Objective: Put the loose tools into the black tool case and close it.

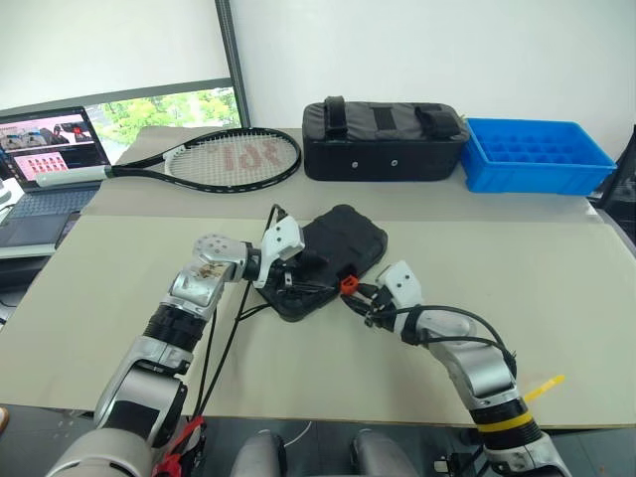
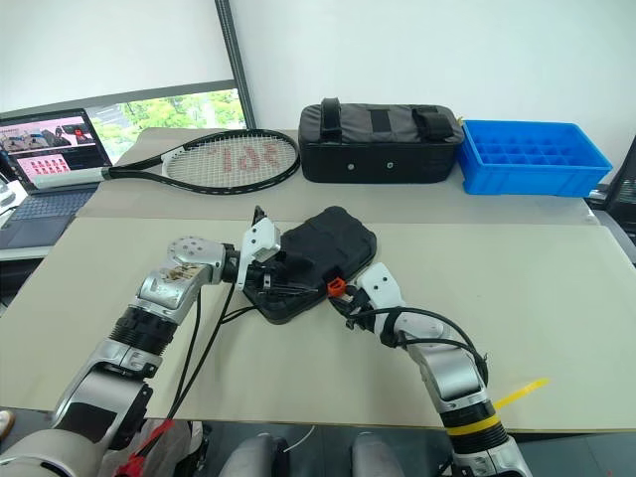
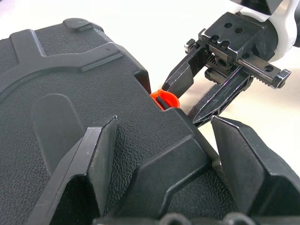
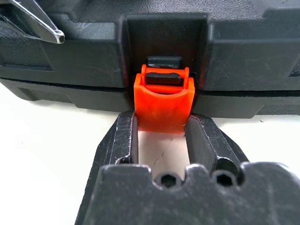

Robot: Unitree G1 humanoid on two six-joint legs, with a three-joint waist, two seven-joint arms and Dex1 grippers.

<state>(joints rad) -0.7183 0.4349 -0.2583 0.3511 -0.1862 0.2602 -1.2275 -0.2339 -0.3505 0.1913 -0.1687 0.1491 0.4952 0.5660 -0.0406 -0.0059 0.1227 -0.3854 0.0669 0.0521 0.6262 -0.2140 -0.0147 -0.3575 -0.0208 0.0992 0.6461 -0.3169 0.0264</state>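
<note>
On beige table (image 1: 556, 298) — closed case (image 1: 333, 253) | right pincer (image 4: 159, 129) pinching orange latch (image 4: 164, 105) | left pincer (image 3: 159, 140) spread

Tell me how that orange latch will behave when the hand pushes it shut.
The latch looks like stiff moulded plastic, so it will probably pivot and snap rather than bend. Its smooth face may let the right hand, whose fingers flank it, slip. The case, lying flat under the left hand, likely won't slide.
</note>
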